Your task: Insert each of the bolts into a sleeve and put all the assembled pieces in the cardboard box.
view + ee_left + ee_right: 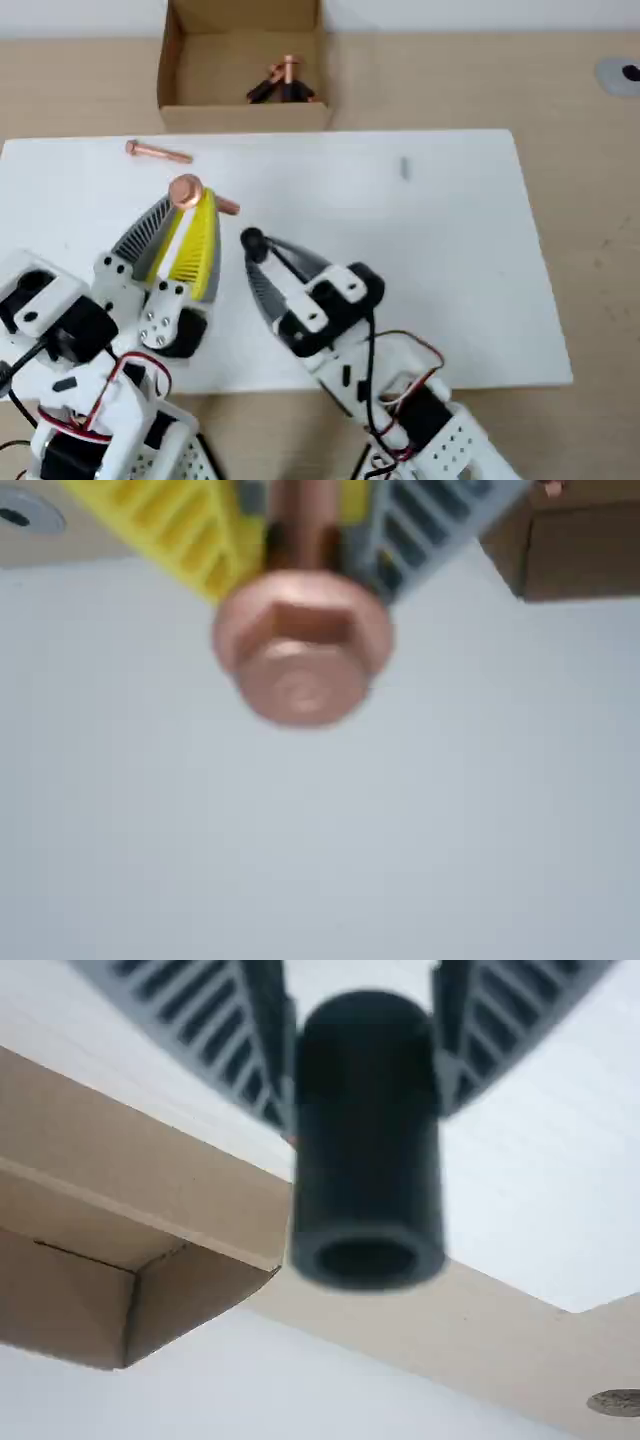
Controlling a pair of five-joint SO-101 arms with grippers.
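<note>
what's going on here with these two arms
The left hand is shut on a copper bolt over the white board. Close beside it, the right hand is shut on a black sleeve. The two parts are not yet joined. Another bolt lies loose on the board near the cardboard box, which already holds bolt-and-sleeve pieces.

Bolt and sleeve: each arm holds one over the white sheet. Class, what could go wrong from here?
1. The bolt in the left pincer and the sleeve in the right pincer sit apart and may not line up, so the bolt could jam on the rim.
2. A loose bolt lies near the left pincer; a swing might knock it.
</note>
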